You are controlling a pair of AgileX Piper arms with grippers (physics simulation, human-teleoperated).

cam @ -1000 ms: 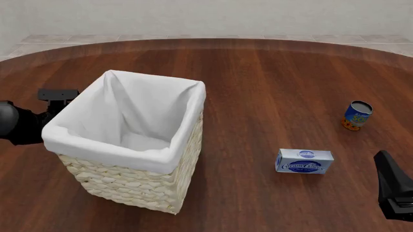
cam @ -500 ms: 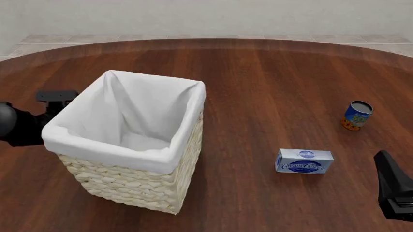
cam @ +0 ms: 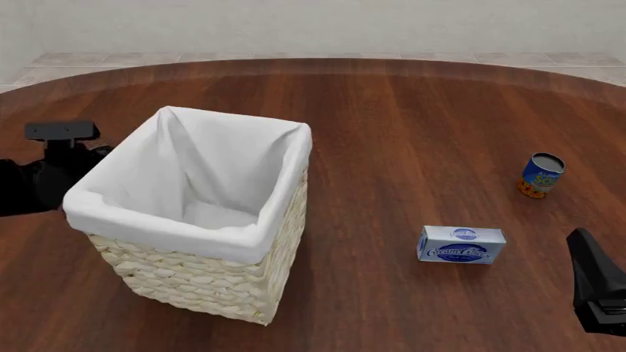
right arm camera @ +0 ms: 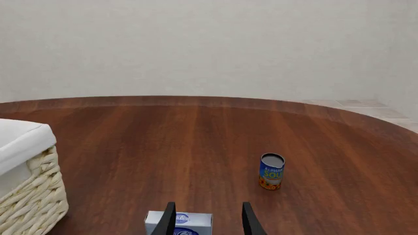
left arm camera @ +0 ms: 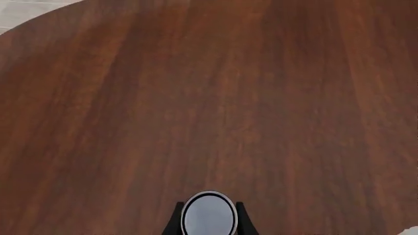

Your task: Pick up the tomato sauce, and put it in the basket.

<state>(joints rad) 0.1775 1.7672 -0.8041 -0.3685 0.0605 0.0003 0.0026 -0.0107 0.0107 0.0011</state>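
Tomato sauce sits clamped in our left hand over bare desk; front view places that hand beside the basket, risking rim collision; right hand shows fingers apart.

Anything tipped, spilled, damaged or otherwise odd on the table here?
Nothing is spilled or damaged. The blue can stands upright, the blue-and-white box lies flat, and the basket stands upright. The left gripper holds a round-topped can.
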